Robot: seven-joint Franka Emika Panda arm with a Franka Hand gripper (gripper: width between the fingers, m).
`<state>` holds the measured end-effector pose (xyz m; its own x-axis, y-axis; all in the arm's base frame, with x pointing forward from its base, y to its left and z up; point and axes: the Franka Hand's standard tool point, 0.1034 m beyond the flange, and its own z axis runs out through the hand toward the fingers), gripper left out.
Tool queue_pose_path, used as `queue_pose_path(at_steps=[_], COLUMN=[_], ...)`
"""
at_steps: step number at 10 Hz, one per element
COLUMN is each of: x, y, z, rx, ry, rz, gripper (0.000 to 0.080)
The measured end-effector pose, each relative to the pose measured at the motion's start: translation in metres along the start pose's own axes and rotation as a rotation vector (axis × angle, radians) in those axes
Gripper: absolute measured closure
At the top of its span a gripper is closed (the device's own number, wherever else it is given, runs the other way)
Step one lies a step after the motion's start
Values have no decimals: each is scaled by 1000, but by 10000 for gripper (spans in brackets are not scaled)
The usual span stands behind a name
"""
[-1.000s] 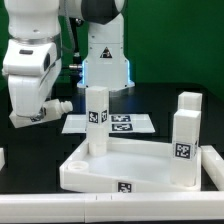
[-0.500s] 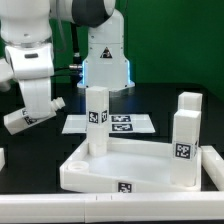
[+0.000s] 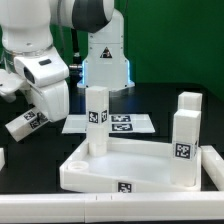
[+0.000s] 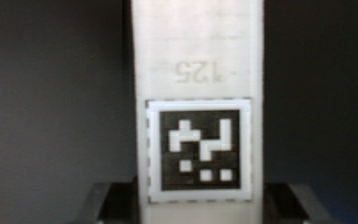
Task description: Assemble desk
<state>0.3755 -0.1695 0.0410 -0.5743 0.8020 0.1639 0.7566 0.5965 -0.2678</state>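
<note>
The white desk top (image 3: 135, 168) lies near the front of the black table, underside up. Three square legs stand on it: one at the back left (image 3: 95, 115), one at the front right (image 3: 183, 150) and one behind that (image 3: 189, 104). My gripper (image 3: 38, 110) hangs to the exterior view's left of the top, shut on a fourth leg (image 3: 24, 125) that is tilted and clear of the table. In the wrist view this leg (image 4: 197, 80) fills the middle, its tag (image 4: 197, 150) facing the camera, with a dark finger (image 4: 108, 200) pressed against each side.
The marker board (image 3: 125, 123) lies flat behind the desk top. The arm's white base (image 3: 105, 62) stands at the back. A small white piece (image 3: 3, 157) sits at the left edge and a white rail (image 3: 211, 168) runs along the right front.
The wrist has turned. The held leg has dropped lower and now slants down to the left. The jaws keep the same grip.
</note>
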Motion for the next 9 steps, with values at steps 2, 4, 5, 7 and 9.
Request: queue_pose_path(at_steps=[2, 4, 5, 7, 9], x=[8, 23, 25, 19, 17], y=[2, 21, 27, 28, 26], z=[4, 0, -1, 4, 5], rx=[24, 37, 56, 90, 92], ry=[42, 86, 90, 101, 101], rz=[-168, -272, -330, -466, -448], gripper=[514, 514, 514, 514, 461])
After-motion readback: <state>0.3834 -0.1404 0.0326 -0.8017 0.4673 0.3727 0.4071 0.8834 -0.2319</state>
